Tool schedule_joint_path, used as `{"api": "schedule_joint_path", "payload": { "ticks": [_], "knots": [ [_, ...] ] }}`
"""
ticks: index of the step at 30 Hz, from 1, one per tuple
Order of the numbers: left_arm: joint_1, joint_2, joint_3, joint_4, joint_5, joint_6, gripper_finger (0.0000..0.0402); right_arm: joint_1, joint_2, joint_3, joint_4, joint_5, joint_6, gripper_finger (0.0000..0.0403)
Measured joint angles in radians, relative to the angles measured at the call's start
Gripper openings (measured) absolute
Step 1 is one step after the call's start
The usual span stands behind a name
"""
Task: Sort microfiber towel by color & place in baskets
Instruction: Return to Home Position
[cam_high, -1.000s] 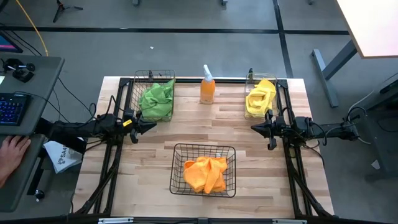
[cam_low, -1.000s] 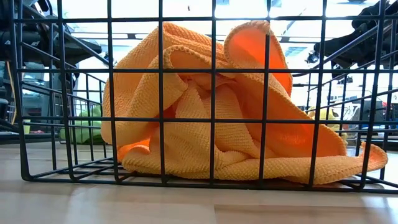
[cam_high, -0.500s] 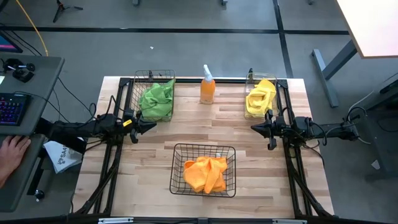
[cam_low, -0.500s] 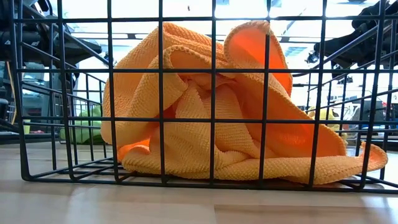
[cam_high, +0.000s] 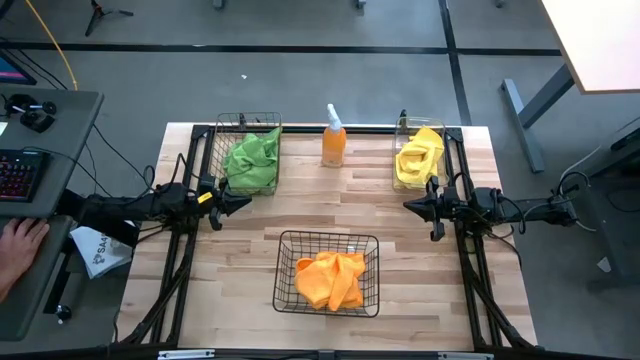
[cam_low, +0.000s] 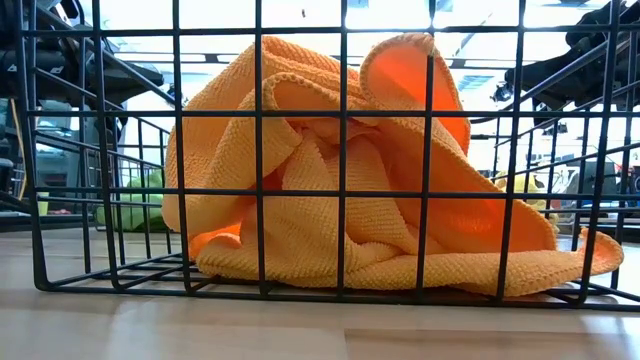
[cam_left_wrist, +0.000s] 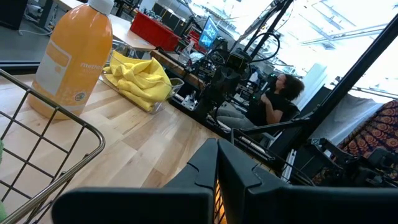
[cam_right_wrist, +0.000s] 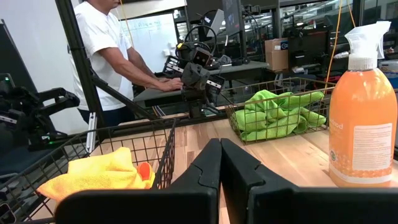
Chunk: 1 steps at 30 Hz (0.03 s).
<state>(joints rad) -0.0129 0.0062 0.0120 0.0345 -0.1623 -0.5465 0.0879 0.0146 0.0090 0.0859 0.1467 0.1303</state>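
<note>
Jaws of the left gripper (cam_high: 246, 203) and the right gripper (cam_high: 407, 206) are pressing together, seemingly empty, above the pale wooden table (cam_high: 310, 215).

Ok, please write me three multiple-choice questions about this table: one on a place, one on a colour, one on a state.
1. Where does the spray bottle stand?
A) between the basket of green towels and the clear bin
B) inside the front basket
C) on the floor

2. What colour are the towels in the clear bin?
A) green
B) yellow
C) orange

3. How are the left gripper and the right gripper?
A) both wide open
B) each shut on a towel
C) both shut, holding nothing

Answers:
1 A: the high view shows it at the far edge between them.
2 B: yellow cloth fills the bin.
3 C: in each wrist view the fingers meet with nothing between.
</note>
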Motion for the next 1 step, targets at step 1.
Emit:
{"api": "schedule_joint_path", "payload": {
  "ticks": [1],
  "knots": [
    [0.000,0.000,0.000,0.000,0.000,0.000,0.0000,0.000,0.000,0.000,0.000,0.000,0.000,0.0000]
  ]
}}
